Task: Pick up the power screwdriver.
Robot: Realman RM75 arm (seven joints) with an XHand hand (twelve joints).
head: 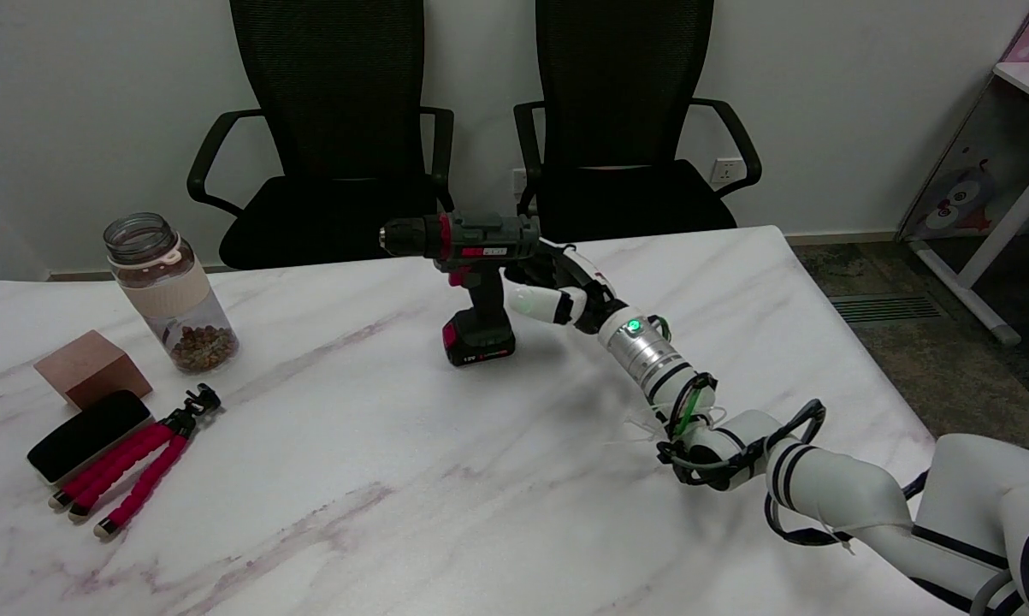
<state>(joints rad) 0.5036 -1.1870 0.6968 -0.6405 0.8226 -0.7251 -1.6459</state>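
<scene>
White marble with faint purple veins makes up the table (377, 513), and near its middle the power screwdriver (473, 278) stands upright on its red-and-black battery base, with its chuck pointing toward the picture's left. Reaching in from the lower right, the right arm (822, 479) stretches across the tabletop, and the right hand (557, 291) sits against the tool's handle from the right side, just under the motor body. Its fingers are at the rear of the handle and its pale thumb lies against the grip; whether the hand has a firm hold on the screwdriver cannot be told. The battery base still looks to be touching the table. Well apart, along the left edge, a clear jar (168, 293) with a pale band holds brown bits at its bottom. Beside it lies a brown wooden block (91, 367), then a black case (86, 434), and touching that a small tripod (142, 462) with red padded legs lying flat. Two black office chairs (334, 128) stand behind the table's far edge.
</scene>
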